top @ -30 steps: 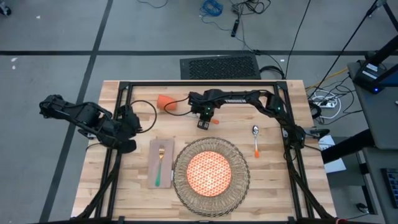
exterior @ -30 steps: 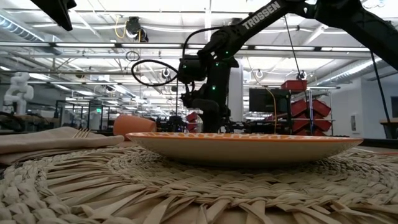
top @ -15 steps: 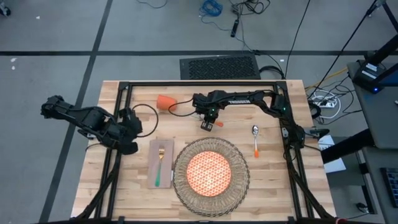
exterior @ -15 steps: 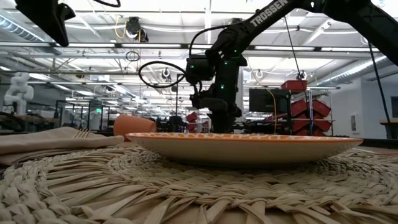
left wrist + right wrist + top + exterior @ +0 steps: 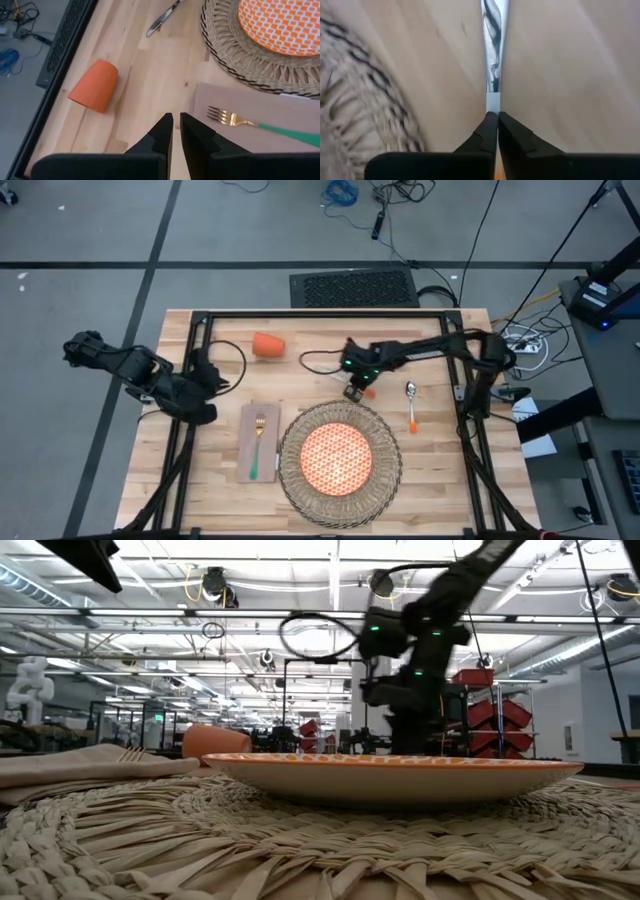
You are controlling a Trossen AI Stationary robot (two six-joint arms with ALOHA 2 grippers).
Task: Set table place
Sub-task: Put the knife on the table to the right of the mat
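My right gripper (image 5: 356, 388) is over the wooden table (image 5: 440, 480), just past the far rim of the woven placemat (image 5: 386, 480), and is shut on the orange-handled knife (image 5: 495, 45). The orange-patterned plate (image 5: 337, 457) sits on the placemat. The orange cup (image 5: 268, 344) lies on its side at the far left. The green-handled fork (image 5: 257, 446) lies on the beige napkin (image 5: 245, 468) to the left of the placemat. The orange-handled spoon (image 5: 411, 405) lies to the right. My left gripper (image 5: 175, 131) hovers shut and empty over the table's left side. My right gripper pinches the knife between its two fingers at the narrow neck (image 5: 492, 102) where the blade meets the orange handle. The fingers come from almost straight above and lie across the knife. The shiny blade runs out level beyond them, low over the wood; I cannot tell if it touches.
A black metal frame (image 5: 320, 314) runs along the table's far edge and down both sides. A dark grille (image 5: 354, 288) lies on the floor behind the table. Bare wood shows between the spoon and the placemat and along the near corners.
My right gripper has moved toward the table's right edge, from beside the cup to just past the placemat's far rim near the spoon. It has rolled its wrist. The knife has travelled with it, held in the same way.
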